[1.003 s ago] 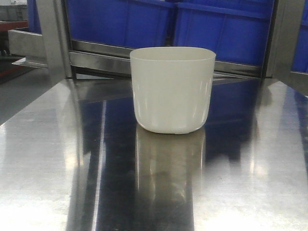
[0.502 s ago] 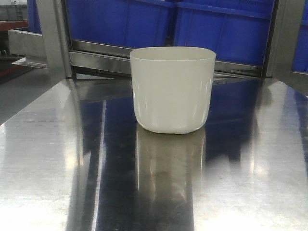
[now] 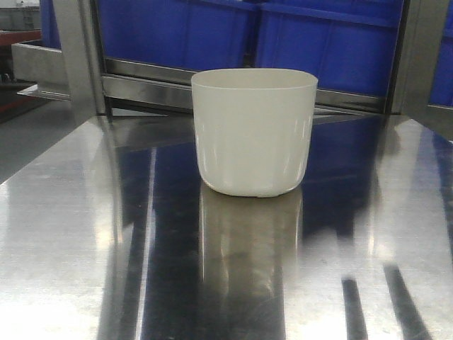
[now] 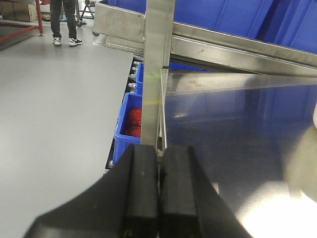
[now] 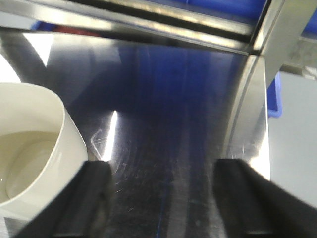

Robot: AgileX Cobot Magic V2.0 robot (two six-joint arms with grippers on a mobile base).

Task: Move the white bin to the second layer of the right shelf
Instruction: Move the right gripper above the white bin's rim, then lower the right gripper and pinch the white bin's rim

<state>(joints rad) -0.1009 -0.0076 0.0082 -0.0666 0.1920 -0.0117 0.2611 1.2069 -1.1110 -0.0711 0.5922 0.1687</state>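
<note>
The white bin [image 3: 253, 131] stands upright and empty in the middle of the shiny steel tabletop [image 3: 64, 234]. In the right wrist view the white bin [image 5: 29, 163] lies at the lower left. My right gripper [image 5: 163, 166] is open over bare steel, and its left finger [image 5: 94, 191] is just right of the bin's wall, with the bin outside the jaws. My left gripper [image 4: 158, 166] is shut on nothing at the table's left edge, far left of the white bin [image 4: 314, 119], of which only a sliver shows. The right shelf second layer is out of view.
Large blue crates [image 3: 177, 32] sit on a steel rack level [image 3: 148, 88] right behind the bin. Steel posts [image 3: 79, 57] stand at the table's back corners. Below the left edge is a small blue bin [image 4: 130, 124] holding red parts. A person [image 4: 64, 22] stands on the grey floor.
The bin has not moved. Two dark streaks have appeared in the tabletop's reflection at the lower right of the front view.
</note>
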